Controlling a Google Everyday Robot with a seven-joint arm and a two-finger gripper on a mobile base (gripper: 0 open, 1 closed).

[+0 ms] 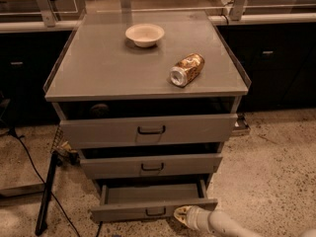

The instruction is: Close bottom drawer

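The grey cabinet (148, 73) has three drawers. The bottom drawer (153, 210), the lowest front with a small dark loop handle (155, 212), stands pulled out, its inside showing bare. My gripper (181, 215) comes in from the lower right on a white arm and sits right at the drawer's front, just right of the handle. The middle drawer (150, 166) and the top drawer (148, 130) stand slightly out too.
A white bowl (144, 34) and a tipped-over can (186, 69) lie on the cabinet top. A dark pole (47, 194) and cables lie on the speckled floor at the left. Dark counters run behind the cabinet.
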